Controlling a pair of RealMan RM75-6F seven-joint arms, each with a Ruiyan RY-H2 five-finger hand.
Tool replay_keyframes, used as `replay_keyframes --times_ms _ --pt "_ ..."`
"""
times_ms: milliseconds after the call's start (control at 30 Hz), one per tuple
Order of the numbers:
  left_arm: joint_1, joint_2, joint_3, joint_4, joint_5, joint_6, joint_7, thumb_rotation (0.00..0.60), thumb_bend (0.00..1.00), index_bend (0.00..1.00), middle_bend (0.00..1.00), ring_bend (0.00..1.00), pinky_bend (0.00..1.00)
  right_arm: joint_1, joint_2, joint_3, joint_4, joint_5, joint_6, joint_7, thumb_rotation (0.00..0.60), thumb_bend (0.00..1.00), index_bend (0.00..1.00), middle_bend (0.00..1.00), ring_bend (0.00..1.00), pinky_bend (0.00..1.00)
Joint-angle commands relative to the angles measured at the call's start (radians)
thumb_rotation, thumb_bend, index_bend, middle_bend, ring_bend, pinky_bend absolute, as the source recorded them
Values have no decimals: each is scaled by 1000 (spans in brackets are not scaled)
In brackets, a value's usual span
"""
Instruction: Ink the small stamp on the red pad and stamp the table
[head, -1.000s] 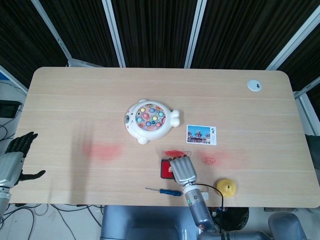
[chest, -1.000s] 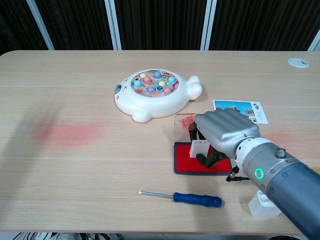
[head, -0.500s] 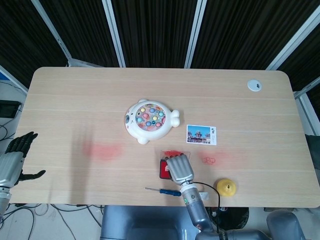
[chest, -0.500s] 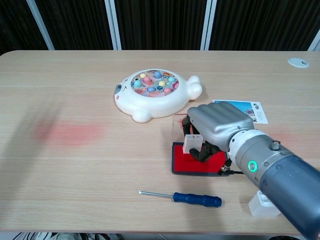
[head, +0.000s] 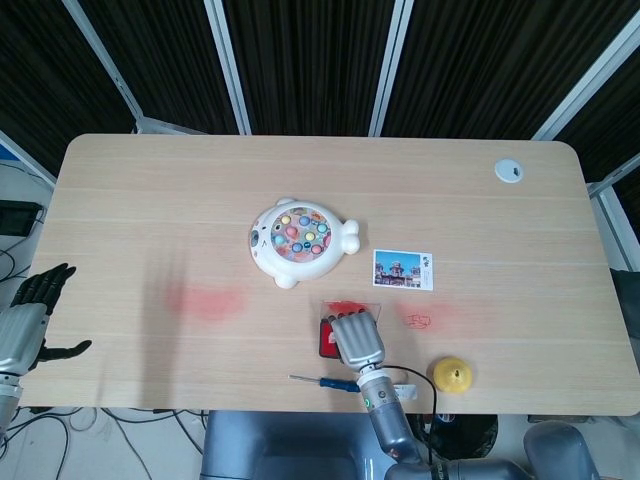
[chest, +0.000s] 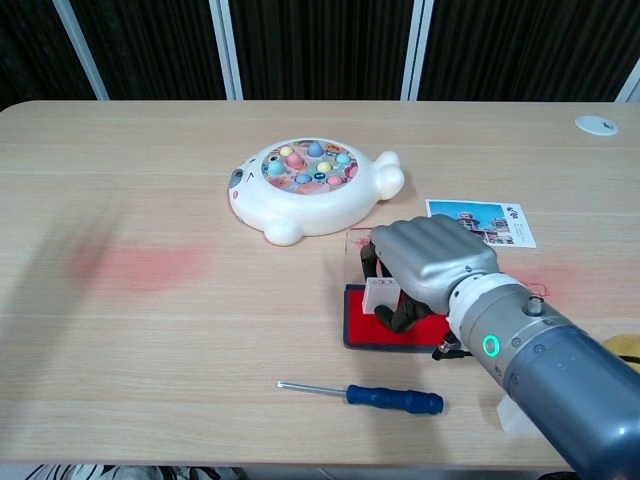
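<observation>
Right hand (chest: 430, 262) curled over red pad (chest: 362, 318), fingers wrapped round small stamp (chest: 381, 292), holding it w/ base down on or just above pad's red surface; contact itself hidden by fingers. Stamp: pale, whitish block, squarish, only top & one side showing between fingers; face not visible. From head view, same hand (head: 357, 340) covers most of pad (head: 325, 341), stamp hidden under it. Pad: flat red square in dark tray, clear lid (chest: 357, 247) hinged up at far edge w/ red smears on it. Blue-handled screwdriver (chest: 367, 394) just in front of pad, lying crosswise. Postcard (chest: 481, 221) to right of hand, white fish-shaped toy (chest: 313, 186) w/ coloured pieces beyond pad. Faint red stamp mark (head: 418, 321) on table (head: 150, 200) right of pad, larger red smudge (chest: 140, 266) well to left. Yellow object (head: 450, 375) near front edge. Left hand (head: 25, 322) off table's left edge, fingers spread, holding nothing.
</observation>
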Motion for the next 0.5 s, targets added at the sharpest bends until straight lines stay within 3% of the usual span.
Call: replay_keyframes --times_ms 33,500 --pt "0 0 0 0 0 -1 -1 600 0 0 0 0 0 -1 -2 -4 7 1 -2 1 600 648 822 700 556 501" --pt "0 0 1 -1 1 0 -1 600 0 0 0 0 0 -7 2 -14 3 -10 3 4 600 648 823 700 556 501"
